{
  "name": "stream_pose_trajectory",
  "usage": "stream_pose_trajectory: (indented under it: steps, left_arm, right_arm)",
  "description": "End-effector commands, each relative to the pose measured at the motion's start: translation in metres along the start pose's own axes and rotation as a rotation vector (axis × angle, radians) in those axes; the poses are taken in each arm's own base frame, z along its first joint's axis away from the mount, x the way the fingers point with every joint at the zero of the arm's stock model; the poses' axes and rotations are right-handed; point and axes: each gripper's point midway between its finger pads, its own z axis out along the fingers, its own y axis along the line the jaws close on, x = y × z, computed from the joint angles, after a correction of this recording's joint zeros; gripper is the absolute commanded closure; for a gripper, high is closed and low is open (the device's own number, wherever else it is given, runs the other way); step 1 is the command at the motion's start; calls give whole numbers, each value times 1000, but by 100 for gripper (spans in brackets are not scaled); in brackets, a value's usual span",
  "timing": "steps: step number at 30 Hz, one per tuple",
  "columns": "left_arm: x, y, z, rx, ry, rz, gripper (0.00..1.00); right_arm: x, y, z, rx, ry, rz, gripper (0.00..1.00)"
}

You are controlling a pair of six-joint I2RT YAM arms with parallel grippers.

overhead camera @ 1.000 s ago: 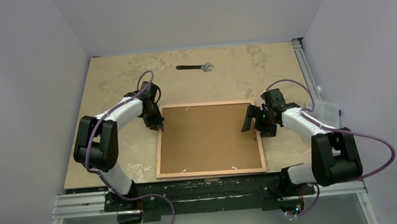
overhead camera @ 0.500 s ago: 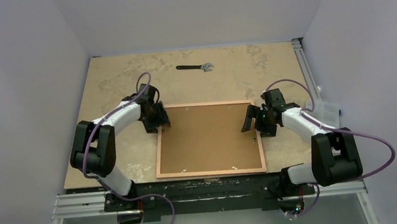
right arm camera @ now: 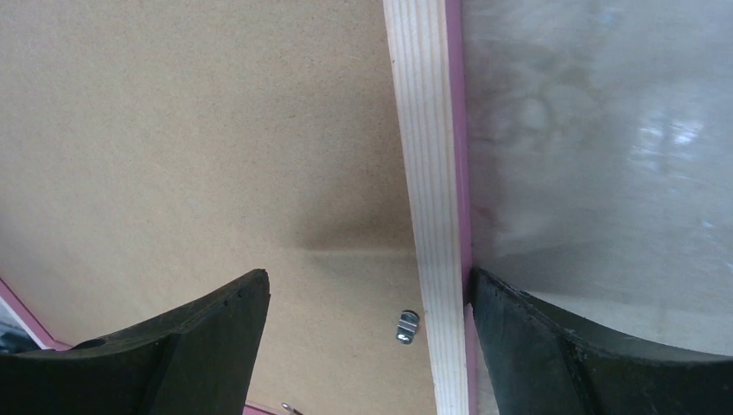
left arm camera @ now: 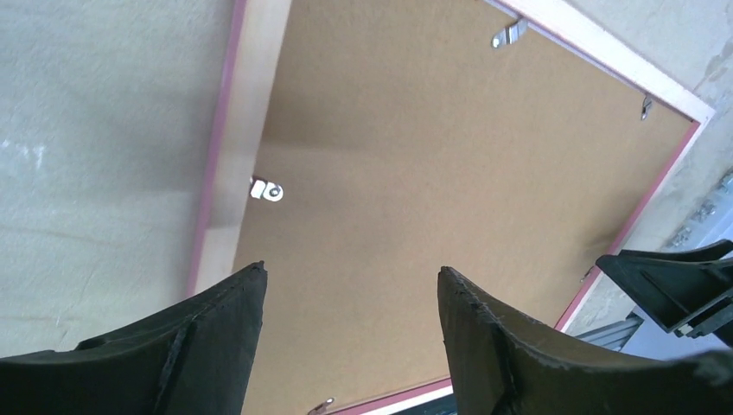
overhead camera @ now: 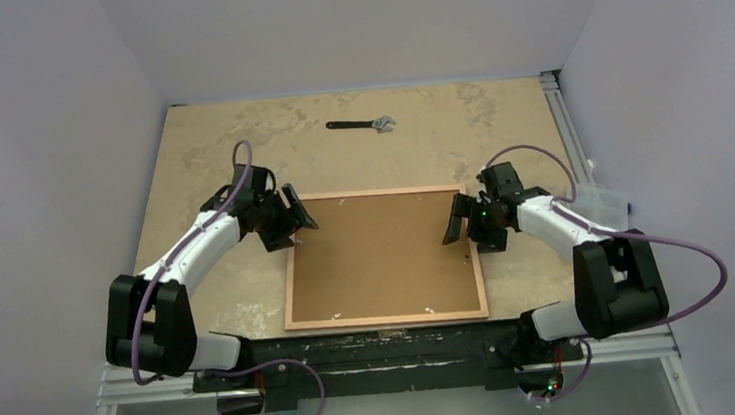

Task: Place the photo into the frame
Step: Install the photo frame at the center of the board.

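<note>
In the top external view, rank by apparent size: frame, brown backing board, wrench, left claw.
1. frame
2. brown backing board, just inside it
3. wrench and left claw: similar, and the claw is nearer the camera, so unranked.

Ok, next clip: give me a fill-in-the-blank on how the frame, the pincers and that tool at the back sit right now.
1. The frame lies face ___ on the table, its brown backing board showing.
2. The left pincer and right pincer both stand ___, holding nothing.
3. The black tool at the table's far side is a ___.
4. The right pincer hovers over the frame's ___ edge.

Missing words: down; open; wrench; right.
</note>
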Motion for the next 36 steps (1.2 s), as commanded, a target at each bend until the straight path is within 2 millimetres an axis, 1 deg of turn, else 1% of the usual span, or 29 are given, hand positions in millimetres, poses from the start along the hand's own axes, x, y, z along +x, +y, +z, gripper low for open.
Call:
stream_pose_trajectory:
  steps: [1, 3, 4, 8, 11, 13, 16, 19, 21, 25, 27, 29, 32, 36]
  left_arm:
    - [6, 13, -12, -32, -30, -24, 30]
    - [10, 27, -18, -91, -45, -25, 30]
    - [12, 32, -21, -107, -52, -25, 30]
    - [16, 47, -33, -161, -88, -25, 30]
    - [15, 60, -44, -230, -114, -8, 30]
    - [14, 72, -51, -286, -133, 0, 30]
    - [14, 76, -59, -300, -159, 3, 30]
    - [12, 70, -68, -271, -191, 2, 30]
    - [12, 63, -73, -229, -211, -1, 30]
    - [7, 42, -87, -116, -268, -11, 30]
    - [6, 29, -95, -58, -274, -8, 30]
    - [6, 21, -103, -19, -287, -2, 30]
    - [6, 19, -110, -5, -304, -2, 30]
    - [7, 21, -111, -8, -308, 4, 30]
  right_arm:
    - [33, 15, 23, -27, 143, -38, 15]
    - [29, 25, 26, -25, 143, -65, 15]
    - [23, 34, 27, -27, 134, -82, 15]
    - [12, 52, 32, 8, 119, -140, 15]
    - [4, 50, 32, 68, 97, -164, 15]
    - [-1, 44, 27, 113, 69, -174, 14]
    - [-5, 32, 19, 176, 34, -198, 14]
    - [-3, 23, 12, 227, 4, -217, 14]
    - [1, 20, 12, 250, -3, -229, 14]
    - [11, 14, 14, 291, 4, -244, 16]
    - [16, 14, 16, 286, 12, -245, 21]
    - [21, 14, 18, 278, 22, -247, 26]
    - [26, 14, 20, 270, 39, -244, 33]
    - [31, 16, 21, 246, 46, -241, 39]
